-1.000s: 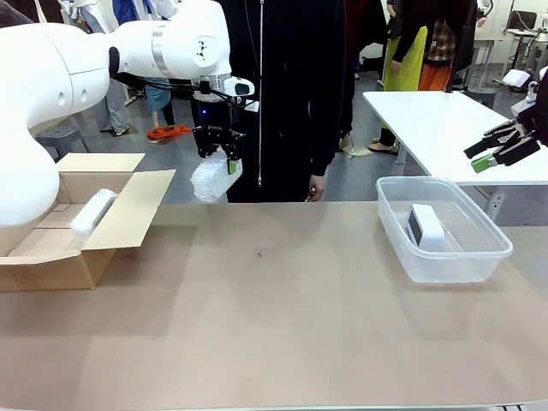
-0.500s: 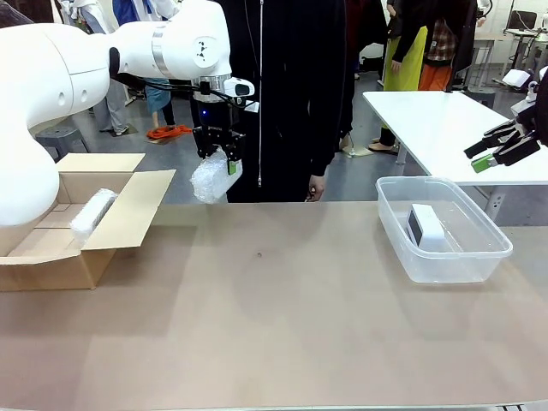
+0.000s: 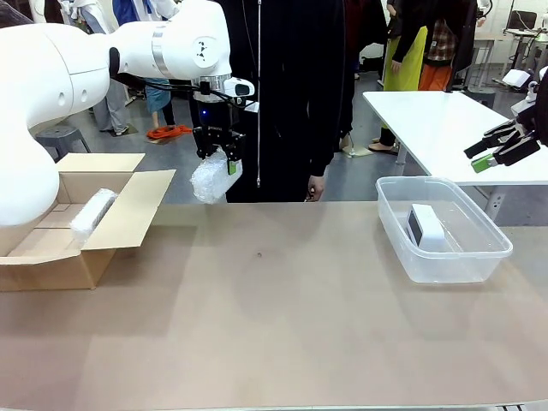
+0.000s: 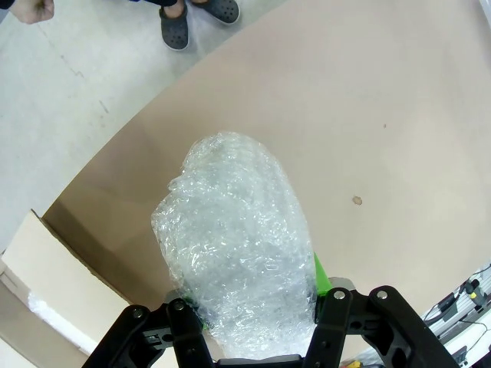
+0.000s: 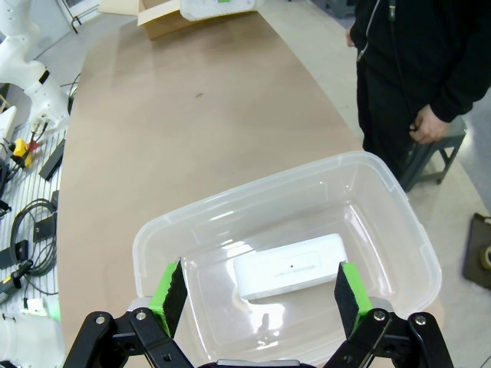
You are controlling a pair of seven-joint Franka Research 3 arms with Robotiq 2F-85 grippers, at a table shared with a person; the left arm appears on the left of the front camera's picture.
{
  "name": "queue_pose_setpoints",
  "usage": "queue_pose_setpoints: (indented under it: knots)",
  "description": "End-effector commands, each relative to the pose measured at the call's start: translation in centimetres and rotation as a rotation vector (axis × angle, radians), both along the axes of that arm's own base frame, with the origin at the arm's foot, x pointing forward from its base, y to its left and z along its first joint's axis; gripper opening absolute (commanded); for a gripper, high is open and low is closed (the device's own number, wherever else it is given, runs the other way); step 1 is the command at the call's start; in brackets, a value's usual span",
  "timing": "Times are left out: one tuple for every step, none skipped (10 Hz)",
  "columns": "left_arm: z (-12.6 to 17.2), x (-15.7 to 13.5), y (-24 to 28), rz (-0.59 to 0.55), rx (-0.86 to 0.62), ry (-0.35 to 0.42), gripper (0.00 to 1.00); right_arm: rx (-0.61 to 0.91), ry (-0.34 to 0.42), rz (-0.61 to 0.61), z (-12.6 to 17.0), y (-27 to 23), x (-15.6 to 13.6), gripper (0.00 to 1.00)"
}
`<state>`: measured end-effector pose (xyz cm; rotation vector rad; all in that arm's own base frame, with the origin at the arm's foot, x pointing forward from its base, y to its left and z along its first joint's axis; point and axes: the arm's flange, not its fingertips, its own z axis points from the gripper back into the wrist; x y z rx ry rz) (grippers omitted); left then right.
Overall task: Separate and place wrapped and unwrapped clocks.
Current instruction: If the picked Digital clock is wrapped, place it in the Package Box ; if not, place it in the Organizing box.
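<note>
My left gripper (image 3: 216,163) hangs high over the table's far left edge, shut on a wrapped clock (image 3: 211,180), an oblong bundle in white bubbly wrap. The left wrist view shows that bundle (image 4: 238,245) clamped between the green pads (image 4: 324,282). A second wrapped clock (image 3: 92,213) lies inside the open cardboard box (image 3: 128,214) at the left. The unwrapped clock (image 3: 427,227), white and rounded, rests in the clear plastic bin (image 3: 445,261) at the right; it also lies in the bin (image 5: 192,230) as a white slab (image 5: 291,265). My right gripper (image 3: 497,147) stands open above the bin, its fingers (image 5: 170,291) apart.
A person in black stands at the far side of the table, a hand (image 3: 316,187) hanging near the edge. Their shoes (image 4: 175,29) show on the floor. A white table (image 3: 445,120) stands behind at the right. Bare brown tabletop (image 3: 274,317) lies between box and bin.
</note>
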<state>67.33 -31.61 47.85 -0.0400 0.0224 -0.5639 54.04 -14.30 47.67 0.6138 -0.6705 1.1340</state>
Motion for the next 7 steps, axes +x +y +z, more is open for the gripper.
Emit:
queue_pose_setpoints:
  knots:
    - [0.4,-0.1,0.1,0.010,-0.001,-0.008,0.15,-0.006,0.001,-0.011,-0.1,0.2,-0.1,1.00]
    - [0.4,-0.1,0.1,0.010,-0.001,-0.008,0.15,-0.006,0.001,-0.011,-0.1,0.2,-0.1,1.00]
    - [0.4,-0.1,0.1,0.010,-0.001,-0.008,0.15,-0.006,0.001,-0.011,-0.1,0.2,-0.1,1.00]
    - [0.0,0.0,0.0,0.000,0.000,0.000,0.35,-0.006,0.001,-0.011,-0.1,0.2,-0.1,1.00]
    - [-0.3,0.1,0.5,-0.002,-0.001,0.006,0.35,-0.006,0.001,-0.011,-0.1,0.2,-0.1,1.00]
    - [-0.4,-0.1,0.8,-0.001,-0.009,0.005,0.15,-0.006,0.001,-0.011,-0.1,0.2,-0.1,1.00]
    - [-0.3,-0.4,1.4,0.000,-0.019,0.002,0.35,-0.006,0.001,-0.011,-0.1,0.2,-0.1,1.00]
